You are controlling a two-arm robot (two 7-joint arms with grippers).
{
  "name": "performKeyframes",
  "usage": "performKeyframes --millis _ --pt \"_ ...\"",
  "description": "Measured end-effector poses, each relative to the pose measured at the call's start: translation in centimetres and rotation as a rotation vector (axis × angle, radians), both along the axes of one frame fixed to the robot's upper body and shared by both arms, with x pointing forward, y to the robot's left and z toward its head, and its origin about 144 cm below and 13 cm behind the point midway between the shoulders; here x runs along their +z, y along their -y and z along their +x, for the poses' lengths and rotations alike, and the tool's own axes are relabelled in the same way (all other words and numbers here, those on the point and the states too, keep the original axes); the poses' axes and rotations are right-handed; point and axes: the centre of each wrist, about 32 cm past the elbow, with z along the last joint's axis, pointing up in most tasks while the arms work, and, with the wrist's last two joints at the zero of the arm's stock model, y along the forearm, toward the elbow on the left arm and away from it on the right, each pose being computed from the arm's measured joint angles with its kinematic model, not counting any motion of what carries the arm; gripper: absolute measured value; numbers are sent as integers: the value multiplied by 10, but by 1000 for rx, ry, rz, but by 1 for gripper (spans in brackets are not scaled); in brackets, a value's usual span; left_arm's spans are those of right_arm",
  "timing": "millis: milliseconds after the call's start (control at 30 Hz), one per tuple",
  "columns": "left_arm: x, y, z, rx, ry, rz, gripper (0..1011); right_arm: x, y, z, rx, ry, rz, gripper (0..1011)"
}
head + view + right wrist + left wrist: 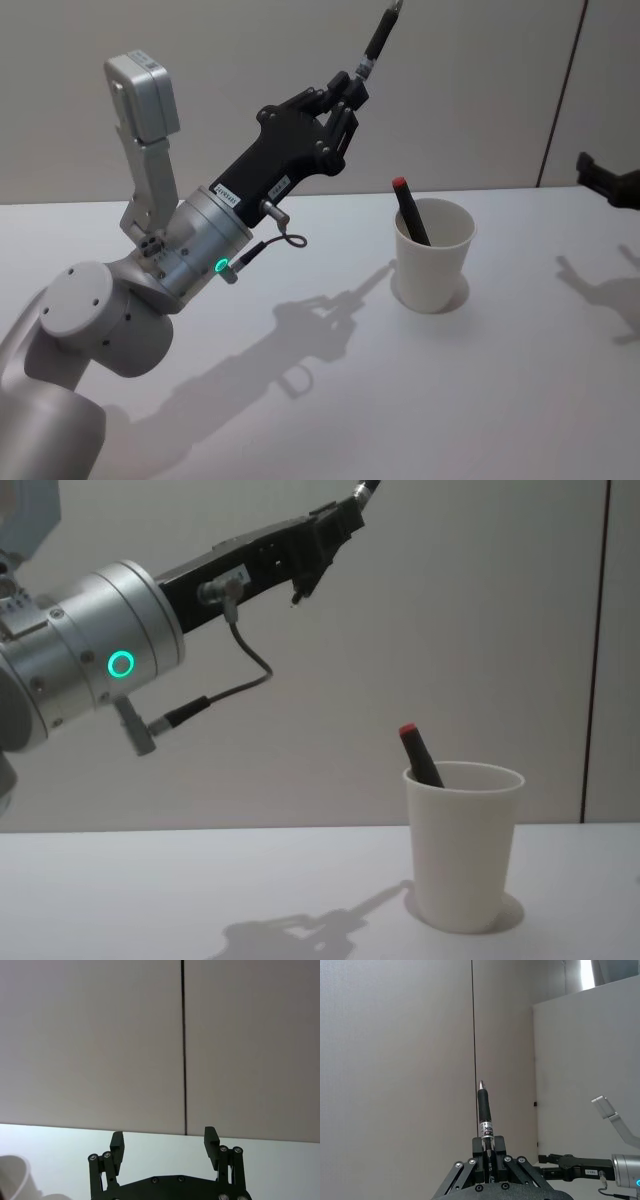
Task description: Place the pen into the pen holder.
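The left claw grips the pen high up, left of the cup, on the desk. A red-capped pen leans inside the cup. Best swing the pen over the cup's mouth, tip it near upright, lower into the free side, then release. The right claw sits wide, right of the cup.

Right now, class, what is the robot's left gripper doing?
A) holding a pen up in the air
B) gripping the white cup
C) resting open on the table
A: the left gripper is shut on the pen, high above the table; the right gripper sits open at the right.
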Motion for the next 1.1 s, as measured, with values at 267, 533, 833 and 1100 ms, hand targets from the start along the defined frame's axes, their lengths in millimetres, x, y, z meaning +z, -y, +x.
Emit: performKeyframes --millis 267,533,833,1100 --pt "0 0 0 0 0 0 138 5 -4 2 68 -18 114 1002" --pt "0 0 0 0 0 0 139 15 -7 5 143 -22 233 1002" --pt "0 0 0 0 0 0 139 30 -10 8 253 -32 367 1001" --pt "0 0 0 0 0 0 138 42 -15 10 363 -49 462 1001"
